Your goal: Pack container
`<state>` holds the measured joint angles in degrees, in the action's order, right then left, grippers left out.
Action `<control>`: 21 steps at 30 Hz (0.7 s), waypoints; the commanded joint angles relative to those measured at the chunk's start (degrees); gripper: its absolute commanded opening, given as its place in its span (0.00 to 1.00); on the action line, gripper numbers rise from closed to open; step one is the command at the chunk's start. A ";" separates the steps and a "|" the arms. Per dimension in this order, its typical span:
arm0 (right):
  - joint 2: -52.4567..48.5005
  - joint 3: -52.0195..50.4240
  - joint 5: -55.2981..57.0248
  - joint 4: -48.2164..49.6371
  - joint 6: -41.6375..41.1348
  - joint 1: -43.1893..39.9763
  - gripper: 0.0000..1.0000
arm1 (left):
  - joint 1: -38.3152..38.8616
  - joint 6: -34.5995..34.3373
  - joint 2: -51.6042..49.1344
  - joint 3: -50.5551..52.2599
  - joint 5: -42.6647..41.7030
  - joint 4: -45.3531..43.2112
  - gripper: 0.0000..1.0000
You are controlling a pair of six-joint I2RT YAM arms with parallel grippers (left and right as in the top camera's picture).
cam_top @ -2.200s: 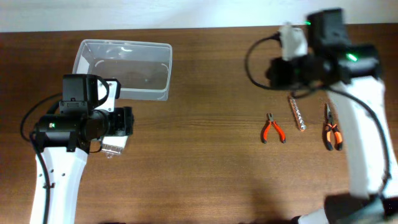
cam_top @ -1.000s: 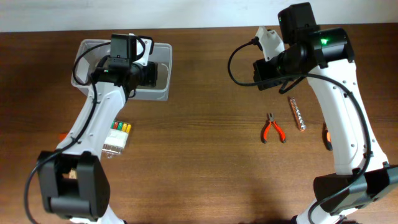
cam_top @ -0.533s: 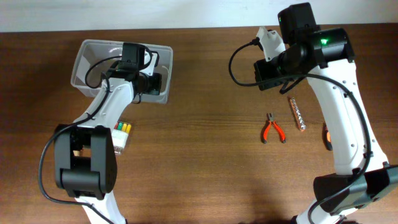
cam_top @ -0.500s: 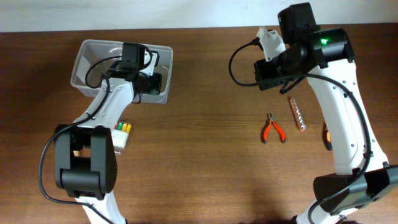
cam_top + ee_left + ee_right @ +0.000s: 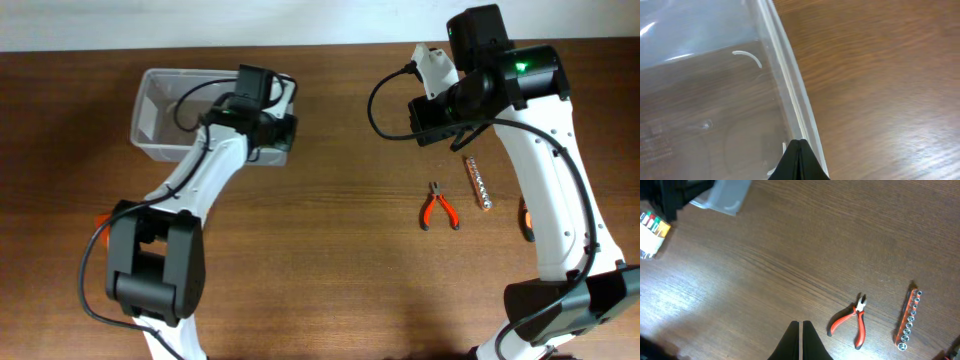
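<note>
The container (image 5: 165,110) is a clear lidless tub at the back left of the table. My left gripper (image 5: 283,131) is at its right-hand wall. In the left wrist view the gripper (image 5: 800,143) is shut, its tips pressed together against the inner side of the container's rim (image 5: 790,90). I see nothing lying in the container. My right gripper (image 5: 432,120) hangs shut and empty above the table at the back right. In the right wrist view the gripper (image 5: 800,325) is high over bare wood, left of the red pliers (image 5: 852,322).
Red-handled pliers (image 5: 438,206) and an orange socket rail (image 5: 478,182) lie right of centre. Orange-and-black pliers (image 5: 522,220) show partly behind my right arm. A clear case of coloured bits (image 5: 650,230) lies near my left arm, and something orange (image 5: 100,220) sits beside its base.
My left gripper has swept right across the container to its right wall, and the container has slid right with it. My right arm has stayed still over the last second.
</note>
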<state>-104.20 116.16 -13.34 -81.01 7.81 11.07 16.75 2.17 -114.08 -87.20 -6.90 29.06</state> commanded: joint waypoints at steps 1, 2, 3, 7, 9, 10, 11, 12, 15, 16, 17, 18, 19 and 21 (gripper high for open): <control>0.76 1.09 0.52 -0.24 0.81 0.11 0.04 | 1.88 0.83 -0.46 -1.11 -1.31 0.07 0.02; 0.76 1.09 0.52 -0.31 0.81 0.11 0.04 | 2.47 0.83 -0.46 -1.11 -1.36 0.15 0.02; 0.76 1.09 0.55 -0.35 0.81 0.11 0.04 | 3.06 0.83 -0.46 -1.11 -1.33 0.31 0.02; 0.76 1.09 1.38 -0.68 0.98 0.11 0.04 | 5.38 -0.04 -0.46 -1.09 -1.53 0.50 0.02; 0.76 1.09 2.03 -0.74 0.98 0.11 0.04 | 6.49 -0.04 -0.46 -1.11 -1.51 0.48 0.02; 0.76 1.09 2.03 -0.74 0.98 0.11 0.04 | 6.91 -0.02 -0.46 -1.09 -1.49 0.48 0.02; 0.76 1.09 2.03 -0.76 0.98 0.11 0.04 | 7.34 -0.02 -0.46 -1.11 -1.46 0.48 0.02; 0.76 1.09 2.03 -0.83 0.98 0.11 0.04 | 7.54 -0.02 -0.46 -1.09 -1.46 0.48 0.02; 0.76 1.09 2.03 -0.94 0.98 0.11 0.04 | 7.54 -0.02 -0.46 -1.11 -1.44 0.48 0.02; 0.76 1.09 2.03 -0.94 0.98 0.11 0.04 | 7.34 -0.02 -0.46 -1.14 -1.44 0.50 0.02; 0.76 1.09 2.03 -1.01 0.98 0.11 0.04 | 6.97 -0.02 -0.44 -1.20 -1.40 0.50 0.02; 0.76 1.09 2.03 -1.09 0.98 0.11 0.04 | 6.54 -0.02 -0.39 -1.38 -1.36 0.57 0.02; 0.76 1.09 2.08 -1.11 0.98 0.09 0.04 | 5.95 -0.02 -0.33 -1.79 -1.29 1.01 0.02; 0.76 1.09 2.54 -1.11 0.98 -0.09 0.04 | 4.72 0.00 -0.33 -3.21 -1.27 2.38 0.02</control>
<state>-104.20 116.16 -11.84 -82.04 8.19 11.07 23.57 2.13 -114.08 -87.57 -7.35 30.39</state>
